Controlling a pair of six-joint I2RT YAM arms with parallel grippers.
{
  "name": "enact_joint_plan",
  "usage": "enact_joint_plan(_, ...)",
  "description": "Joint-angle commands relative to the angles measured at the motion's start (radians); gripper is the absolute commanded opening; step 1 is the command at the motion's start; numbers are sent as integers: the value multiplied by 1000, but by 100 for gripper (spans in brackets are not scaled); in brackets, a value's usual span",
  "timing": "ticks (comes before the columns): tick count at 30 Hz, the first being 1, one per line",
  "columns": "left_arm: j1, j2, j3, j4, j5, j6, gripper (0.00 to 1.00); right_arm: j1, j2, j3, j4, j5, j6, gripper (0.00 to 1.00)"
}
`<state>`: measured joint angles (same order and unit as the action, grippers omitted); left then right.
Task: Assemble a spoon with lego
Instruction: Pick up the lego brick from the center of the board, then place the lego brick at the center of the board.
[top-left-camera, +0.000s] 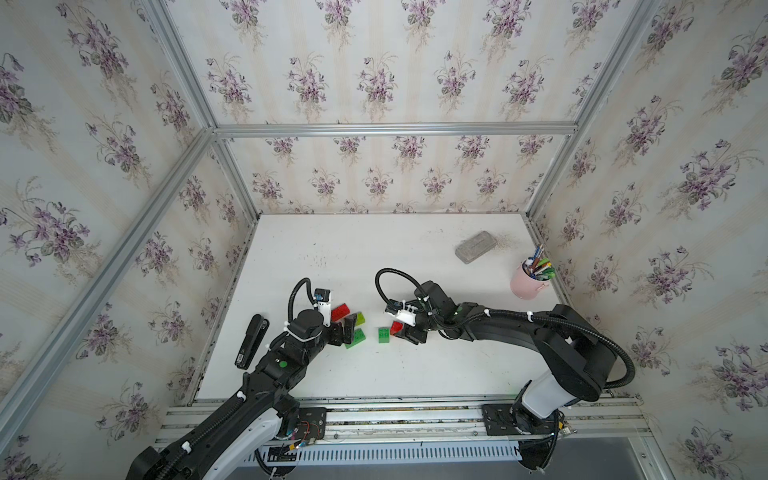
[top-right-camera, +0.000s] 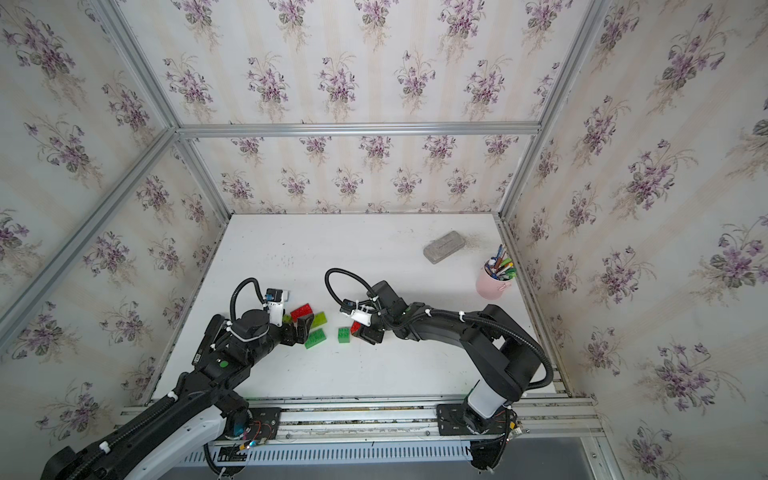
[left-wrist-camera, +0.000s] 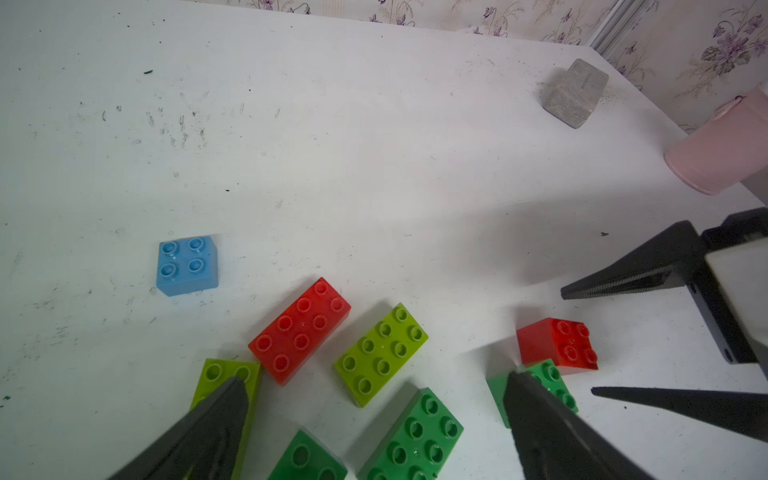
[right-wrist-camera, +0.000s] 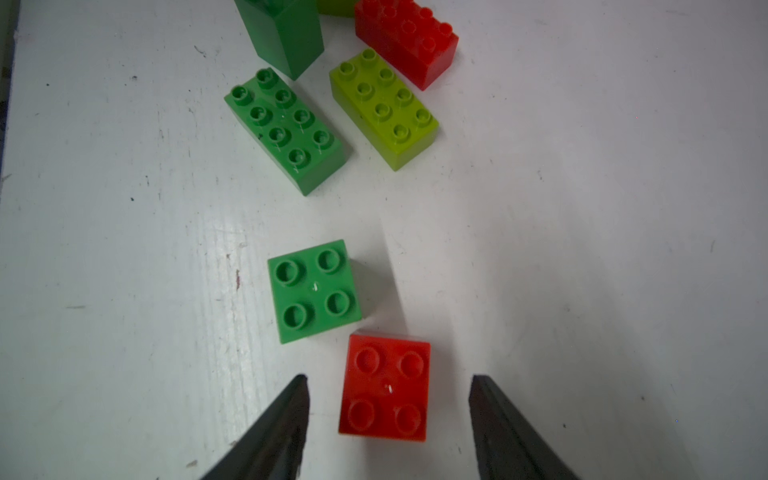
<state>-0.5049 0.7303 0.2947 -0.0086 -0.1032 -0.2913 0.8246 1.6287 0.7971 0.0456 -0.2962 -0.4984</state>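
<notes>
On the table (left-wrist-camera: 374, 124) lie eight loose lego bricks (left-wrist-camera: 380, 353).

**Desk:** What's the small square red plastic brick (right-wrist-camera: 384, 388) like?

**Operator:** Glossy and smooth on my screen, and I see the same sheen on the square green plastic brick (right-wrist-camera: 313, 291). The white table top (right-wrist-camera: 582, 249) looks matt — scuffed and streaked.

**Desk:** And the oblong grey block (left-wrist-camera: 575, 93)?

**Operator:** Rough, dull and gritty-looking. The right gripper (right-wrist-camera: 388, 376) has matt black fingers (right-wrist-camera: 286, 428), and the silver frame bar (top-left-camera: 395, 129) looks like brushed metal.
</notes>
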Motion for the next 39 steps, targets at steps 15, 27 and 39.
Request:
enact_joint_plan(15,0,-4,-11,6,-23,-32,100,-3,76,125,-180,37,-194,23)
enact_joint_plan(27,-3,-35,-31,1,-21,-51,100,-83,190,303,-193,-23,-371,22)
enact_joint_plan(39,-3,-34,-44,-2,-20,-71,100,-117,338,482,-273,-106,-364,23)
